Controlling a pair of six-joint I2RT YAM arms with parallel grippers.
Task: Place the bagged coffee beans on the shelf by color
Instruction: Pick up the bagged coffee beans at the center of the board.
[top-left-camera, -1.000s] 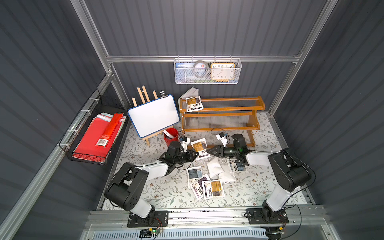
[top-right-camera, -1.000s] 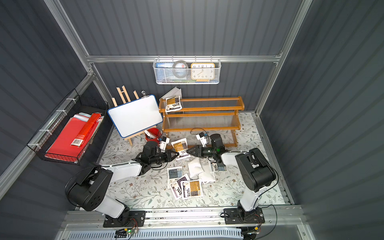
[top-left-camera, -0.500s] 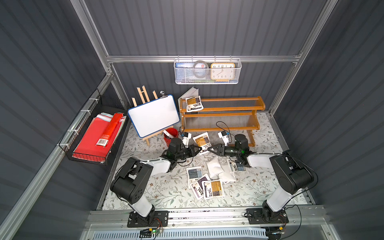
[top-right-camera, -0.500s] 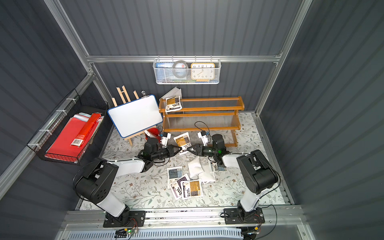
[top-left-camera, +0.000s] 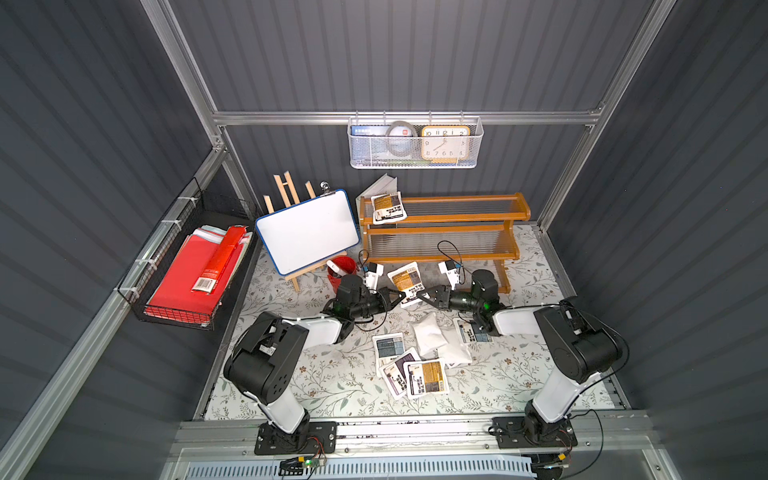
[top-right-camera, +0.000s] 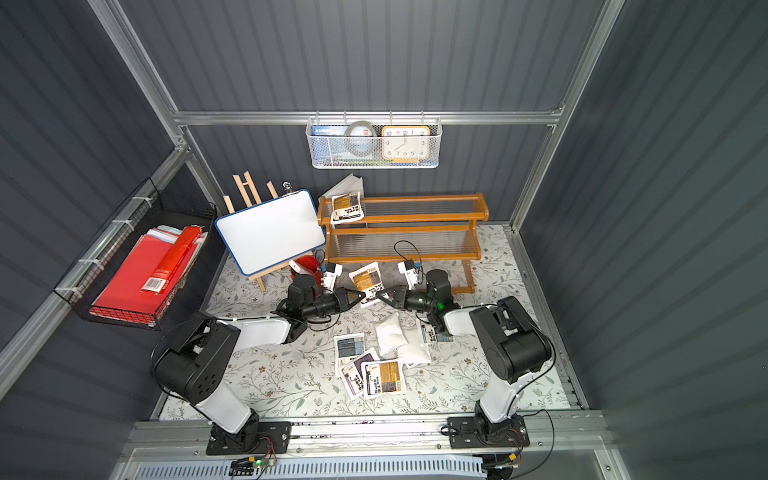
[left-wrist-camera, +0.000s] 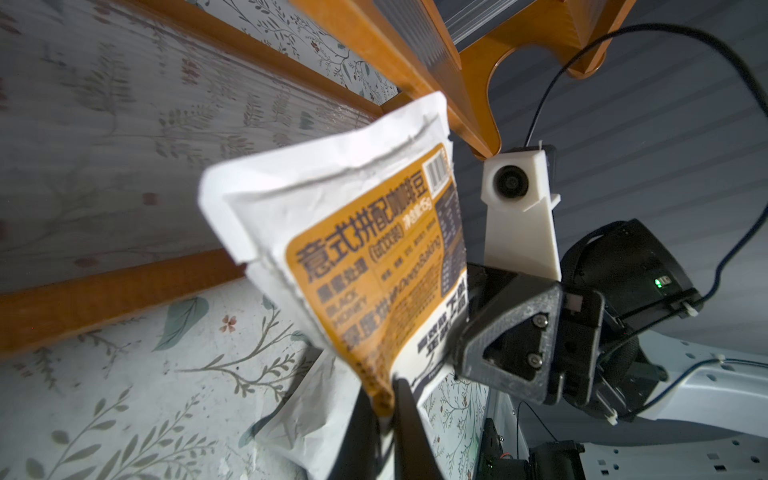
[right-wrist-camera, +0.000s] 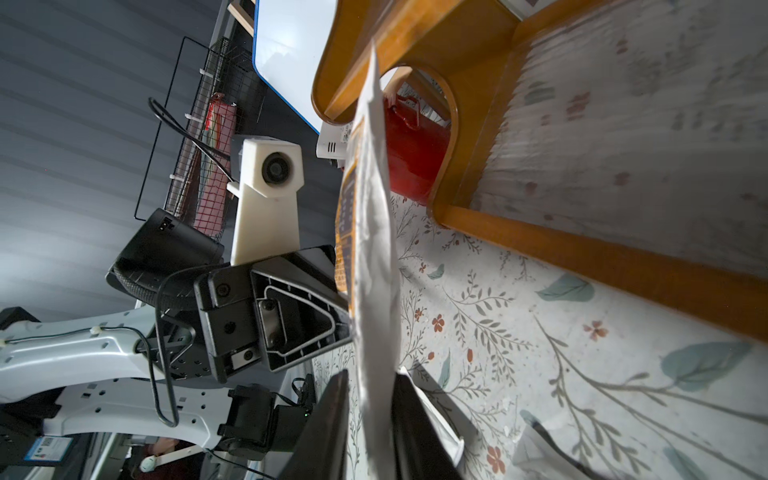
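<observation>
**Floral mat, mid-handover: one amber pouch, two grippers**

Over the middle of the mat (top-left-camera: 332, 374), the left gripper (top-left-camera: 400, 295) pinches a corner of an amber pouch (top-left-camera: 405, 278), which hangs clear of the mat with its label facing up. From three o'clock the right gripper (top-left-camera: 419, 295) meets it. Its jaws stand narrow, one on each face of the opposite edge, still closing.

Only the left holds it yet, but I read this as a handover. At twelve o'clock stands the shelf (top-left-camera: 449, 229), with one amber pouch (top-left-camera: 388, 208) at the nine o'clock end of its top tier. Next, I judge, the left gripper must let go and the right carry the pouch up beside that one. The pile (top-left-camera: 426, 338) waits at six o'clock.
</observation>
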